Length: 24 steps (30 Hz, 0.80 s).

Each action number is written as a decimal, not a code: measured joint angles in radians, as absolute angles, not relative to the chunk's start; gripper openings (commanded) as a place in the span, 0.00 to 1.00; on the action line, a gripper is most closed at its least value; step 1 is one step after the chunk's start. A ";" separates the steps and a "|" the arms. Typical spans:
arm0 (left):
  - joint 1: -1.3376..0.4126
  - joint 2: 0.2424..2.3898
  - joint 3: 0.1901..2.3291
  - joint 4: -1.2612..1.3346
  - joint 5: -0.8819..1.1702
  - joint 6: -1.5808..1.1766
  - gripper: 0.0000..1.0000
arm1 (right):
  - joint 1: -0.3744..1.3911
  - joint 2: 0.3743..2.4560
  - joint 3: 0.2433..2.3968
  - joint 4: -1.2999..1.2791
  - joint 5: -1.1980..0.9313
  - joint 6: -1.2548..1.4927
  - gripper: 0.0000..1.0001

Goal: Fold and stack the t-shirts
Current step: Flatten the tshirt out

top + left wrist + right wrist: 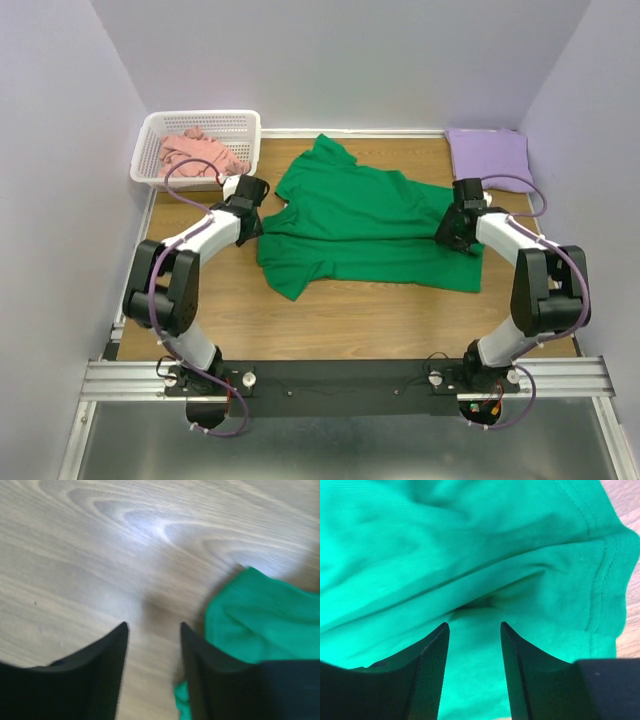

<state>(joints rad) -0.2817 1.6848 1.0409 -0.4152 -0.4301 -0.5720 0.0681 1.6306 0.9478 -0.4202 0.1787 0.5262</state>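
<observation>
One bright green cloth t-shirt (365,225), spread on the wooden table (330,310) for folding. Left gripper (152,626), jaws apart, over bare wood beside its edge. Right gripper (472,626), jaws apart, over its hem, having just let go of the cloth.

The overhead view is bright and evenly lit, with only soft, faint shadows on the wooden table (340,310) and no harsh glare. The left wrist view is blurred throughout, and a pale patch of glare sits on the wood grain near its top. The right wrist view is sharper: stitching on the green t-shirt (470,555) reads clearly, and a dark shadow fills a fold at mid-frame.
</observation>
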 measured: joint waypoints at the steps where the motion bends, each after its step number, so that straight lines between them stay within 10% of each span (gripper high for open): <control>1: -0.288 1.655 1.030 -0.419 -0.419 -0.585 0.72 | 0.068 1.612 0.946 -0.421 0.162 0.523 0.57; 11: -0.501 1.247 0.791 -0.536 -0.286 -0.825 0.84 | 0.068 1.364 0.868 -0.435 0.057 0.514 0.67; 24: -0.698 1.337 0.735 -0.606 -0.231 -1.068 0.81 | 0.080 1.267 0.828 -0.478 -0.068 0.487 0.87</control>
